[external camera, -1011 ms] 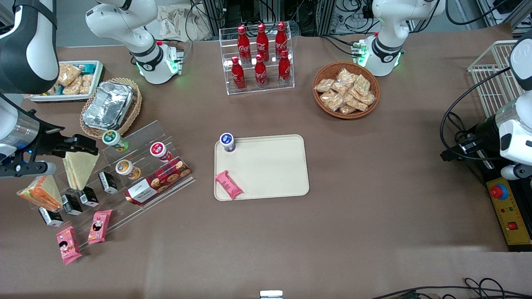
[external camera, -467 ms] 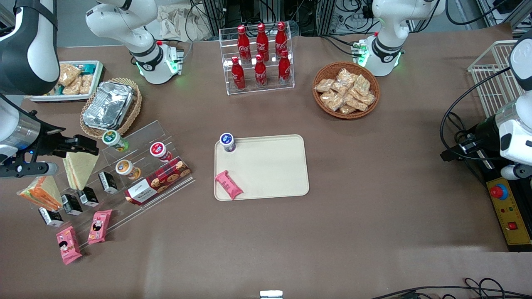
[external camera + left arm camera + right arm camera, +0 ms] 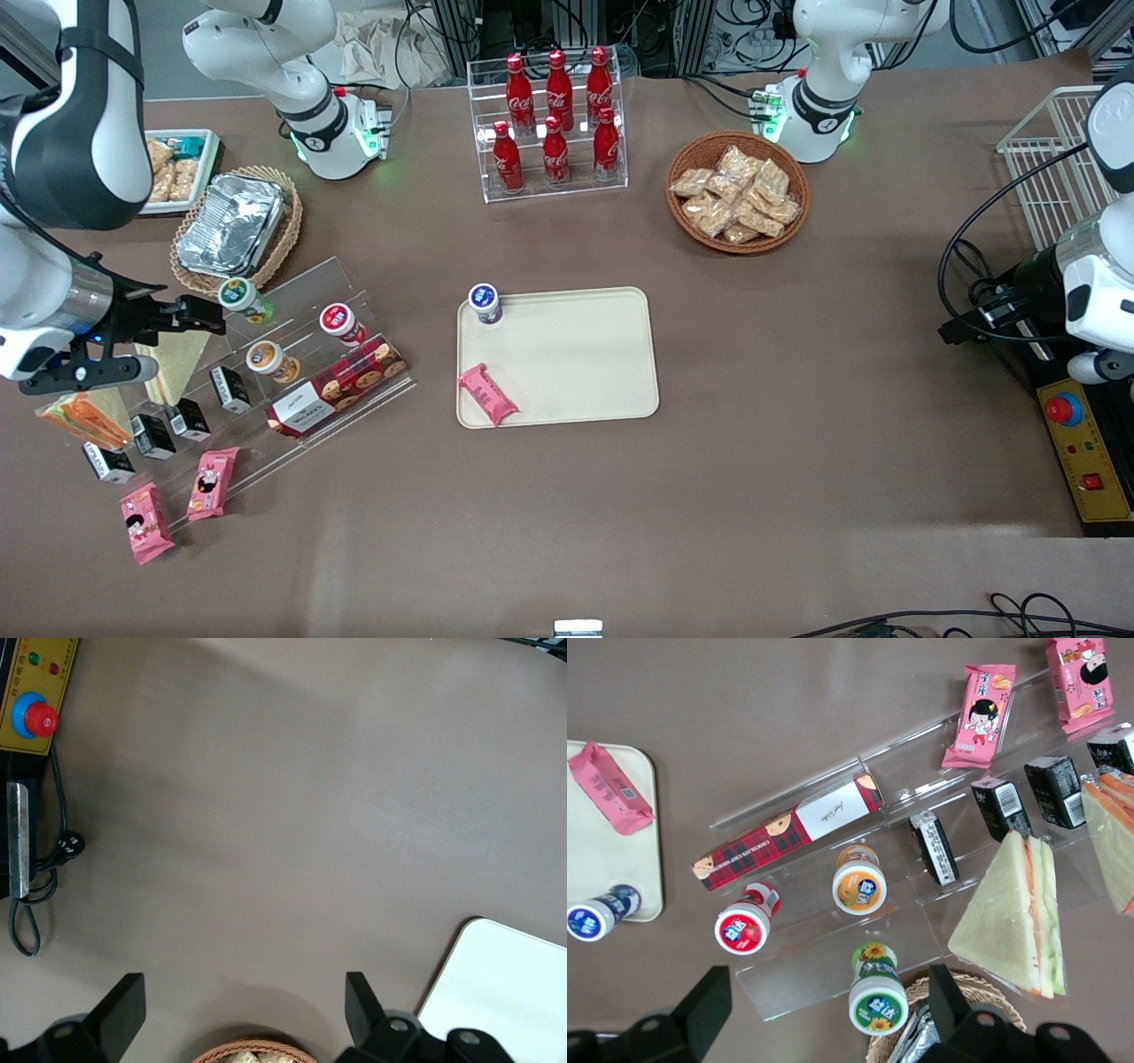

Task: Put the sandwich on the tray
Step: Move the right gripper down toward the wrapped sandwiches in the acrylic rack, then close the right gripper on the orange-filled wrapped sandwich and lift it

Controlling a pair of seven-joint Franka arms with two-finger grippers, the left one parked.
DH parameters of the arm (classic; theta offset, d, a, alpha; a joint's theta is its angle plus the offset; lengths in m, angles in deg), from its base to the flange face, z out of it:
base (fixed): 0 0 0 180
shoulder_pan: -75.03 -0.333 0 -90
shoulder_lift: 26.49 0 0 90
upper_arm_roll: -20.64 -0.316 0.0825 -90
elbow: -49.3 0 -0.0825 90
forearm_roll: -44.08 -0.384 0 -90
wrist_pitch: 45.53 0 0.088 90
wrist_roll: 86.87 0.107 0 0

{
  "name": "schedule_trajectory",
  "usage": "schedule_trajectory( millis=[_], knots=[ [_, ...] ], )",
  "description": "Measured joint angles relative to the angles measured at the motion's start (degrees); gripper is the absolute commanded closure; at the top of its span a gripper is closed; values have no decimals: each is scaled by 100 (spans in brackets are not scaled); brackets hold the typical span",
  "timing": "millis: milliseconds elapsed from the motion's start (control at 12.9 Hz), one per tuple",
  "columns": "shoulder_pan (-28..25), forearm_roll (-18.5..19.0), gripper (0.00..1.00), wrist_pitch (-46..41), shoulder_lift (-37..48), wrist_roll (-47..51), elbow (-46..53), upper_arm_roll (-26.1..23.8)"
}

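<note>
Black two-finger gripper (image 3: 197,312), jaws spread open, hovers above the paler triangular sandwich (image 3: 1019,914) on the clear acrylic stepped rack (image 3: 859,904). Orange-filled wrapped sandwich wedge (image 3: 84,416) lies beside it, half hidden under the arm, well apart from the cream rectangular tray (image 3: 567,363); which way it points cannot be told.

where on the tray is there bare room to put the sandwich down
Most of the tray is bare; only the edge nearest the working arm is taken, by a yogurt cup and pink snack bar. The open gripper hovers over the crowded acrylic rack, near the sandwich.
</note>
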Motion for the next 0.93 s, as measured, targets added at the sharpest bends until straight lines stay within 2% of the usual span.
schedule_trajectory(
  millis=[156,311,622,933],
  knots=[
    [105,47,1,1,-16,-224,1,32],
    [466,92,1,23,-12,-814,7,54],
    [1227,276,1,638,-60,-2572,5,75],
    [1736,276,1,1330,-513,-4017,-12,70]
  ],
)
